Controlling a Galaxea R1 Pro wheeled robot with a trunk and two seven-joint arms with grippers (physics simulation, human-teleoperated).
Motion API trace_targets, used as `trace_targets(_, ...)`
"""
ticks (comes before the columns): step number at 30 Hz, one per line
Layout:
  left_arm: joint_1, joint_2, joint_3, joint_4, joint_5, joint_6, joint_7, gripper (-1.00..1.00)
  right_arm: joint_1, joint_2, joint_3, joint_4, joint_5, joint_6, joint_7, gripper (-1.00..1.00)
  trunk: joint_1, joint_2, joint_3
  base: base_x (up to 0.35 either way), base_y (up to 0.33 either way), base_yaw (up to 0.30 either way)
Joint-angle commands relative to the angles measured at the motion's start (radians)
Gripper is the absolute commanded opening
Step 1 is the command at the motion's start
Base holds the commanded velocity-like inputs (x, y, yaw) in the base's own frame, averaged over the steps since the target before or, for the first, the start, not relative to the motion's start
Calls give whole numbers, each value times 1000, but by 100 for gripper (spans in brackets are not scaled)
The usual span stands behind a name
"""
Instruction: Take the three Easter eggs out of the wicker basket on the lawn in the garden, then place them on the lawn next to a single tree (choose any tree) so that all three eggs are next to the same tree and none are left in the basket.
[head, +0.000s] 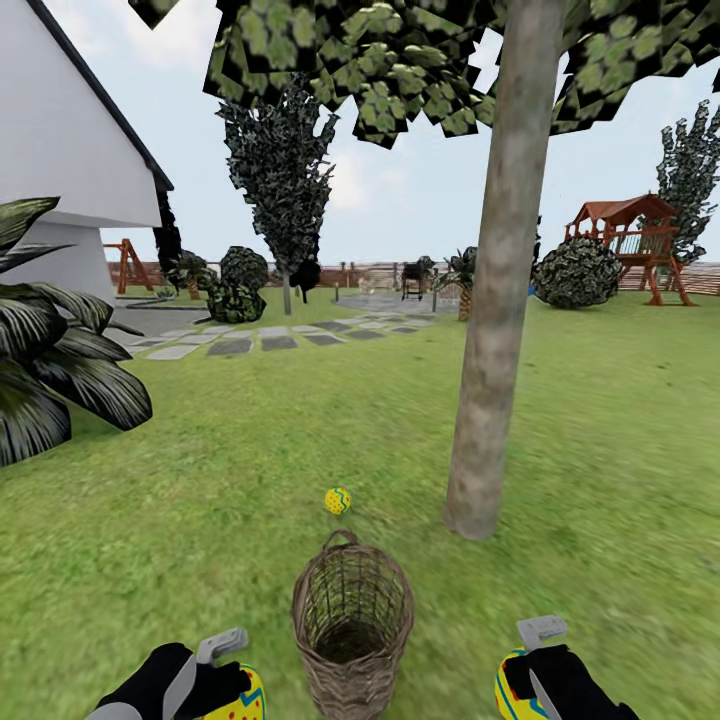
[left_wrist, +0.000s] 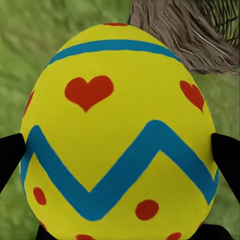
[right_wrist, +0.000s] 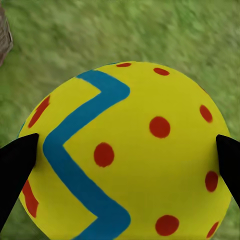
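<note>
Garden lawn (head: 200, 480): one egg (head: 338, 500) lies near tree (head: 495, 350). Wicker basket (head: 352, 620) looks empty. Left tool (head: 215, 680) clamps second egg (left_wrist: 120, 135), right tool (head: 540, 670) third egg (right_wrist: 125, 155); both unplaced.

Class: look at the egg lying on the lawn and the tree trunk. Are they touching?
Apart. In the head view, a strip of green lawn shows plainly between the egg on the grass and the base of the tree trunk.

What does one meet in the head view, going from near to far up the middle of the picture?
Basket → egg on the lawn → tree trunk → stone slabs → fence.
</note>
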Motion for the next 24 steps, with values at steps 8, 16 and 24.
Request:
trace_targets(8,0,-2,6,-2,-11,3,-7,-100,-1,1,5,-1,6,5,-1,-100,-31,56,24,0,-192,0)
trace_targets(16,0,-9,5,-1,-13,3,-7,-100,-1,1,5,0,6,5,0,-100,-61,112,49,0,-314,0)
trace_targets(24,0,-29,5,2,-17,3,-7,-100,-1,1,5,0,6,5,0,-100,-69,126,55,0,-316,0)
